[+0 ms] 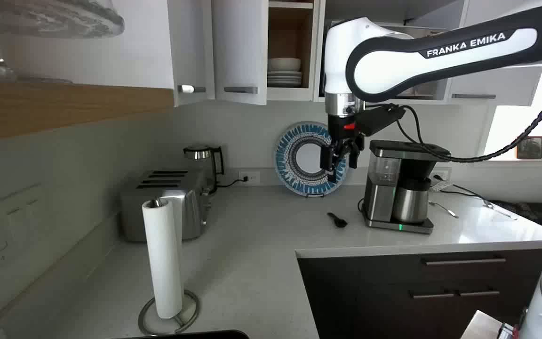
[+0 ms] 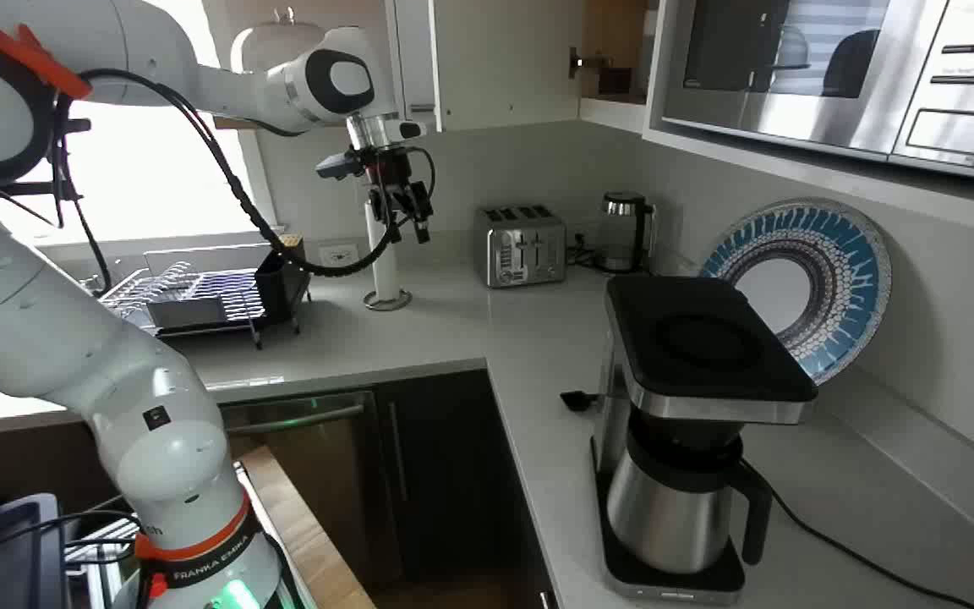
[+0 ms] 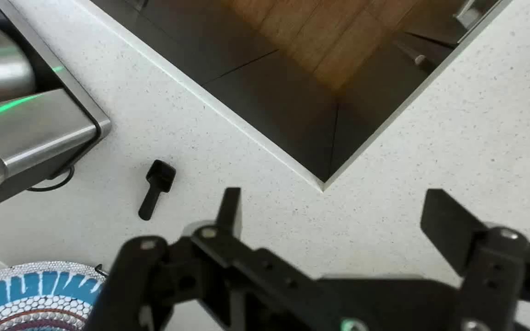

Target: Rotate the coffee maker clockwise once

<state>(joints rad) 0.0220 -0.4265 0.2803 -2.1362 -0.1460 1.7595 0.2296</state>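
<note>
Because the coffee maker (image 1: 384, 197) stands upright near the front edge of the counter (image 1: 247, 273), an off-centre push could, I judge, walk its base over that edge rather than turn it in place. The gripper (image 3: 331, 202) hangs well apart from the machine, fingers (image 3: 231, 209) spread and nothing between them. A shove high on the body looks likelier to tip it than rotate it, and a jolt might shift the carafe (image 1: 411, 207). The black scoop (image 3: 157, 184), lying between the machine and the counter's inner corner, may jam against a swinging base. A black cord (image 3: 58, 186) looping beside that base could snag mid-turn.
</note>
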